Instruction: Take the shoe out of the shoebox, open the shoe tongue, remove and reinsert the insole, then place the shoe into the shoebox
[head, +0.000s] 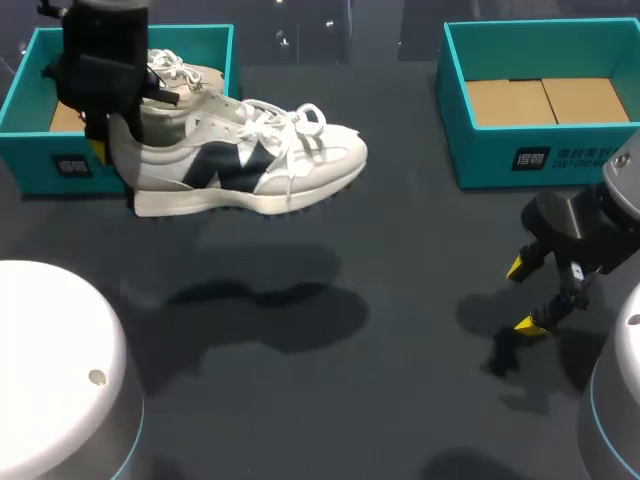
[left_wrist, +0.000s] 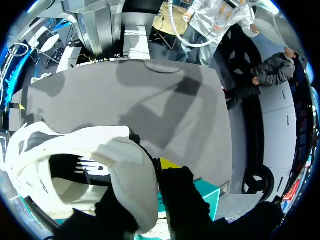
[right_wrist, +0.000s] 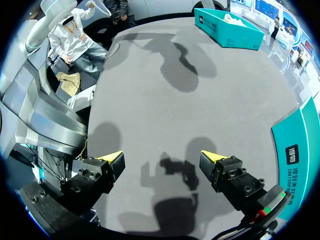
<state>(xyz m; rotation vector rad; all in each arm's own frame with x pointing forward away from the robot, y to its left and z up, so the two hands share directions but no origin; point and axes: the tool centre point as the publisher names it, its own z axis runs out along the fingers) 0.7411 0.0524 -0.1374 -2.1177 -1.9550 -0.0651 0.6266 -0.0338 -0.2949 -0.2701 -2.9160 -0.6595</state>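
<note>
A white sneaker with a dark side logo and white laces hangs level above the table, toe towards the middle, casting a shadow below. My left gripper is shut on the sneaker's heel. In the left wrist view the padded heel collar sits between the fingers of the left gripper, and one yellow tip shows outside it. The teal shoebox stands just behind at the far left, with a second white shoe inside. My right gripper hangs open and holds nothing near the right edge.
A second teal box with brown cardboard in it stands at the back right; its wall is close beside my right gripper. The far shoebox shows across the dark tabletop.
</note>
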